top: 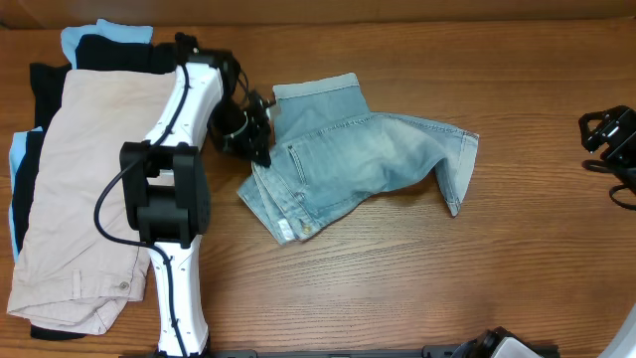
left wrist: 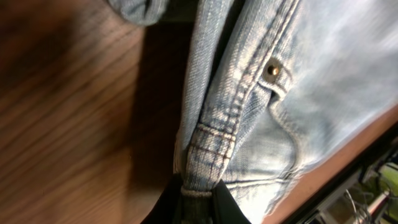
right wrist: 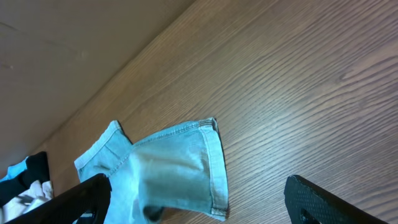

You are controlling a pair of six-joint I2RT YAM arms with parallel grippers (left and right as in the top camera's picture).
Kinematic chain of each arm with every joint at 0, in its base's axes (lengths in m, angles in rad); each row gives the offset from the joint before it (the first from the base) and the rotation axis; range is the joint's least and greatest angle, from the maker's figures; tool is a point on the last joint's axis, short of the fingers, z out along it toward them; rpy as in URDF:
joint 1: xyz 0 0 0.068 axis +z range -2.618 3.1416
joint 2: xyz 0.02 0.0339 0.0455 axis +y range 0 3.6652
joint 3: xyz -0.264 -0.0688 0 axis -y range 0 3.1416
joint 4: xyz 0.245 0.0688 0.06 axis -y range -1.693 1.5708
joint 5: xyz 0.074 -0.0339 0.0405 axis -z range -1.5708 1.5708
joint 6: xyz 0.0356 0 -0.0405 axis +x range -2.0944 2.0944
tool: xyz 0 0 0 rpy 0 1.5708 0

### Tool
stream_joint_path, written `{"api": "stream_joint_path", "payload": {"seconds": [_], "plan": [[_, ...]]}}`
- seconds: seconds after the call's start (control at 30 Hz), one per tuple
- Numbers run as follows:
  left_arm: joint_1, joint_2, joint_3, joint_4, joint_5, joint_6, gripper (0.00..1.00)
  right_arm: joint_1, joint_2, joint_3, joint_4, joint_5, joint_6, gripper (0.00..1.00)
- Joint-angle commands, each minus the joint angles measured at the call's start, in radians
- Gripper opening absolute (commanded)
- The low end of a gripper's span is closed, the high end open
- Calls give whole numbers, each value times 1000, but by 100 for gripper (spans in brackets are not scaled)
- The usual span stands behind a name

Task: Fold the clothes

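Now my left hand stretches out past the pile of clothes, pinched shut on the waistband edge of the denim shorts, which lie crumpled mid-tabletop. My right hand hangs at the far right edge, spread wide and holding nothing, with bare wood between it and the shorts.

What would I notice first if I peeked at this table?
Probably the crumpled, faded light-blue denim shorts in the middle of the brown wooden table, with the robot's black left hand pinching their left edge. Next, the large beige shorts lying on black and pale-blue garments at the table's left side.
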Motion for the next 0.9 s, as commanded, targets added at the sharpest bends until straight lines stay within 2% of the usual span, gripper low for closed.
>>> {"api": "stream_joint_path", "payload": {"seconds": [0.0,0.03,0.07,0.2,0.23,0.27,0.3,0.43,0.53,0.57,0.6,0.63,0.67,0.73,0.83,0.87], "plan": [[0,-19,189,-75,-25,-56,4,-2,-2,13,2,-10,-8,93],[-2,-19,249,-106,-25,-64,6,-1,-2,13,2,-10,-8,93],[-8,-19,356,-150,-25,-76,13,-1,-2,13,2,-10,-8,93],[-32,-23,491,-162,-25,-94,30,-1,-2,13,2,-9,-8,93],[-41,-23,512,-162,-31,-93,28,-1,-2,13,1,-9,-8,93],[-48,-23,518,-162,-39,-92,20,-1,-2,13,-1,-9,-8,93],[-56,-23,518,-162,-51,-89,4,-1,-2,13,-2,-7,-8,93],[-88,-23,492,-162,-117,-85,4,-1,-2,13,-5,-5,-9,93],[-105,-23,461,-162,-235,-86,4,-1,-2,13,-6,-5,-9,93],[-107,-22,451,-158,-287,-86,10,-1,0,13,-6,-5,-11,93],[-107,-22,438,-151,-338,-88,25,-1,1,13,-6,-5,-11,93],[-102,-23,417,-130,-402,-103,50,-1,4,13,-9,-5,-11,93],[-95,-22,405,-110,-430,-114,59,-1,8,13,-11,-5,-11,93],[-71,-22,381,-61,-444,-128,76,-1,16,12,-16,-5,-11,93],[-32,-22,333,34,-430,-125,89,-1,33,12,-21,-5,-12,93],[-23,-21,321,59,-416,-111,90,-1,39,12,-21,-5,-12,93]]}}
